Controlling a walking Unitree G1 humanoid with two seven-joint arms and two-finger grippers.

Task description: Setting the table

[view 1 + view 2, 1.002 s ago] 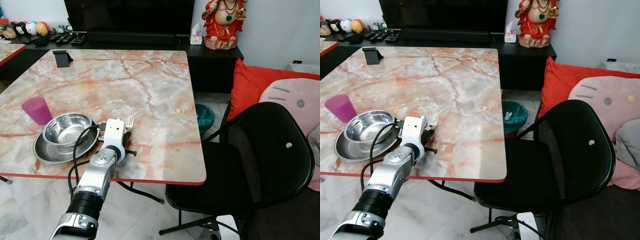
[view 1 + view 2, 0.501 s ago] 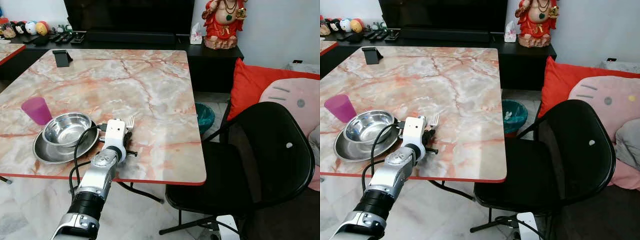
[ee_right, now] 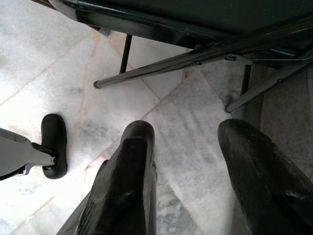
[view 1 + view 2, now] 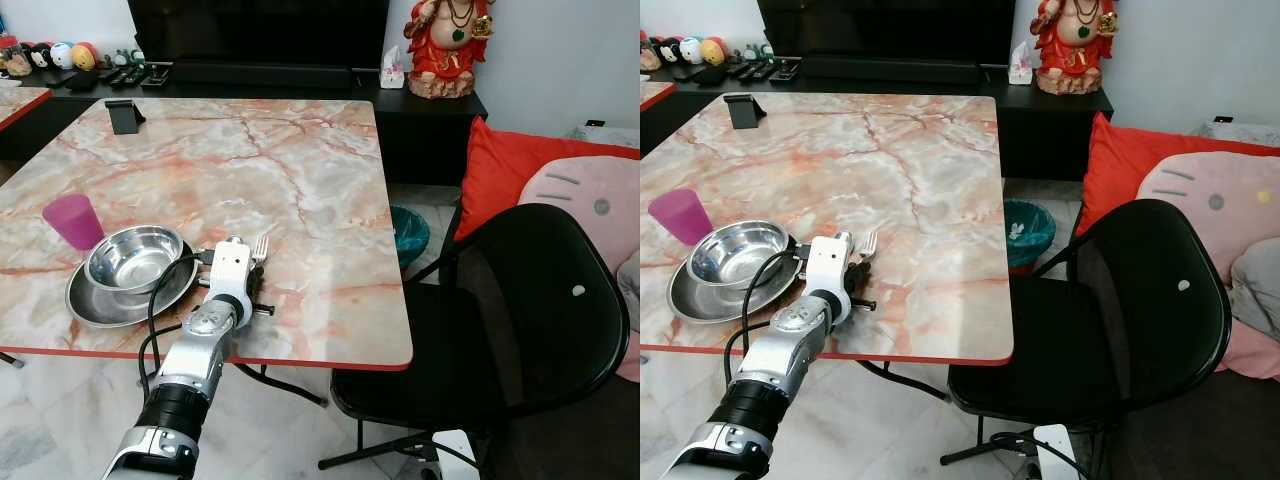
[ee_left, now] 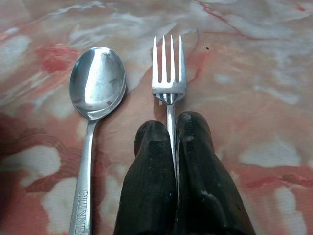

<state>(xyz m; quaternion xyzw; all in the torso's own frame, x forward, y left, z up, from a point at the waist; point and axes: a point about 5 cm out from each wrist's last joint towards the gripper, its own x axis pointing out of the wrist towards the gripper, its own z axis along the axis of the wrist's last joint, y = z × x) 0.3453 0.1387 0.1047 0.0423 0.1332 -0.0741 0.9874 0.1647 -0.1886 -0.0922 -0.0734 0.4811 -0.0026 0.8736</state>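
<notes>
My left gripper (image 5: 170, 128) is shut on the handle of a steel fork (image 5: 168, 73), whose tines (image 4: 260, 246) point away over the marble table (image 4: 290, 160). A steel spoon (image 5: 95, 98) lies flat on the table right beside the fork. Just left of my left arm a steel bowl (image 4: 130, 256) sits in a steel plate (image 4: 88, 304), with a purple cup (image 4: 73, 220) behind them. My right gripper (image 3: 188, 142) hangs open above the floor beside the chair legs.
A black chair (image 4: 500, 330) stands at the table's right side. A small teal bin (image 4: 408, 232) is on the floor past the table edge. A black phone stand (image 4: 123, 115) sits at the far left of the table. Red and pink cushions (image 4: 560, 180) lie at right.
</notes>
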